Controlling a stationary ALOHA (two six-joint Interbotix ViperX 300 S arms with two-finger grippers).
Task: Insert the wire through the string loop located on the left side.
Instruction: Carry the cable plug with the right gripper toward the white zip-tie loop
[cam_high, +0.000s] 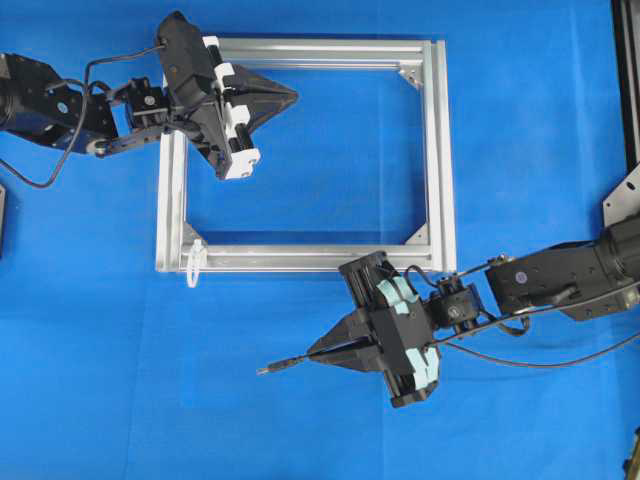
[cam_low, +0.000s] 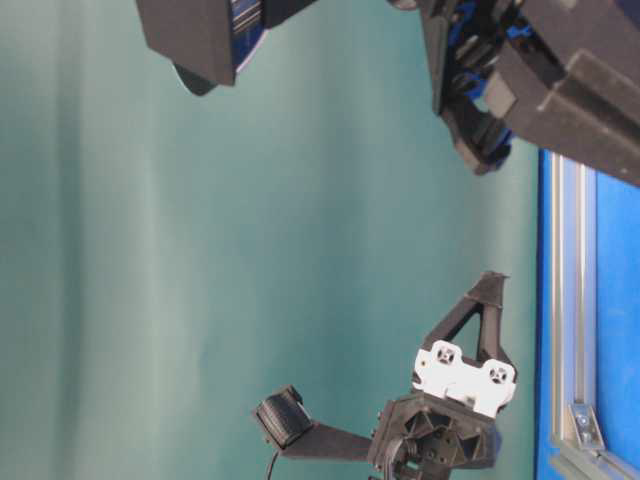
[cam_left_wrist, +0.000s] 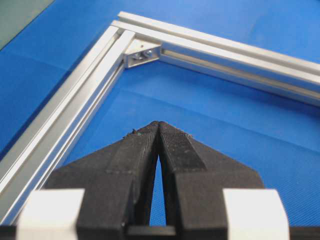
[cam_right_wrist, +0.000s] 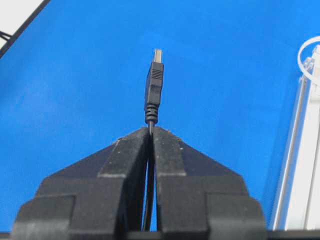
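Observation:
The wire's black plug (cam_high: 278, 367), ending in a small grey metal tip, sticks out to the left of my right gripper (cam_high: 312, 354), which is shut on the thin cable just behind it. From the right wrist, the plug (cam_right_wrist: 154, 85) stands straight out past the closed right gripper (cam_right_wrist: 151, 128). The white string loop (cam_high: 193, 266) hangs off the silver frame's near-left corner (cam_high: 172, 262), well left of the plug; it also appears as a string loop (cam_right_wrist: 306, 56) at the far right. My left gripper (cam_high: 296, 97) is shut and empty over the frame's far-left part, its tips (cam_left_wrist: 158, 123) closed together.
The aluminium frame (cam_high: 438, 150) lies flat on the blue mat, its corner bracket (cam_left_wrist: 142, 54) ahead of the left gripper. The right arm (cam_high: 560, 280) reaches in from the right edge. In the table-level view the left gripper (cam_low: 493, 284) appears to the left of the frame rail (cam_low: 565, 300).

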